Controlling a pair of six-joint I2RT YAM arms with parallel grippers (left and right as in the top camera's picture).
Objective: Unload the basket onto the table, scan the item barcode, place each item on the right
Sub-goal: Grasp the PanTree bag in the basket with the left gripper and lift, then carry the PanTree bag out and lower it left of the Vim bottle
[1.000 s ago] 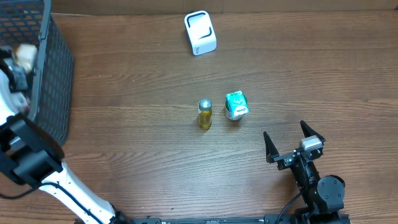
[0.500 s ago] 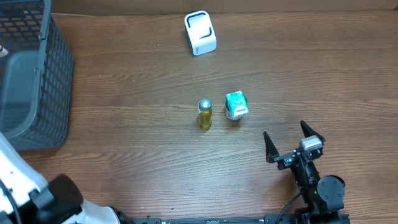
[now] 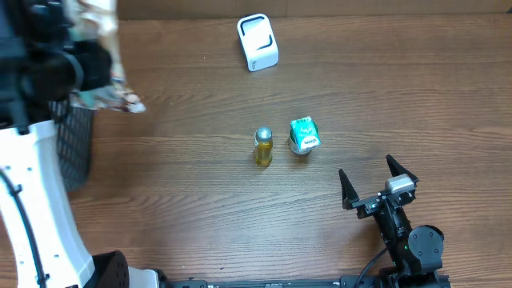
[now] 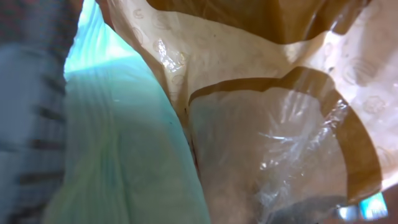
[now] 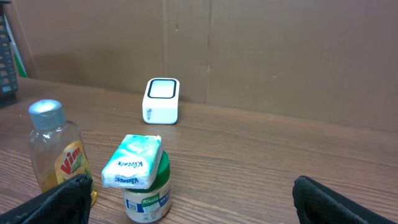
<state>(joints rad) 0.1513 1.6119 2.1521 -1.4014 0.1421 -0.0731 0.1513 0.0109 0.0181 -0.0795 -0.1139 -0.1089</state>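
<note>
A crinkly clear and cream packet with brown print [image 3: 106, 98] hangs in the air over the table's far left. My left gripper [image 3: 93, 70] is shut on it. The packet [image 4: 280, 124] fills the left wrist view and hides the fingers. The white scanner [image 3: 258, 42] stands at the back centre and also shows in the right wrist view as the scanner [image 5: 161, 99]. My right gripper [image 3: 376, 186] rests low at the front right, open and holding nothing, as the right wrist view of the right gripper [image 5: 196, 199] confirms.
A dark mesh basket [image 3: 78, 148] stands at the left edge, mostly behind my left arm. Mid-table are a yellow Vim bottle [image 3: 263, 147] and a green-lidded jar [image 3: 302, 141] with a tissue pack [image 5: 132, 162] on top.
My left arm has come up out of the basket carrying the packet and now holds it above the basket's right rim. The right arm has stayed still.
</note>
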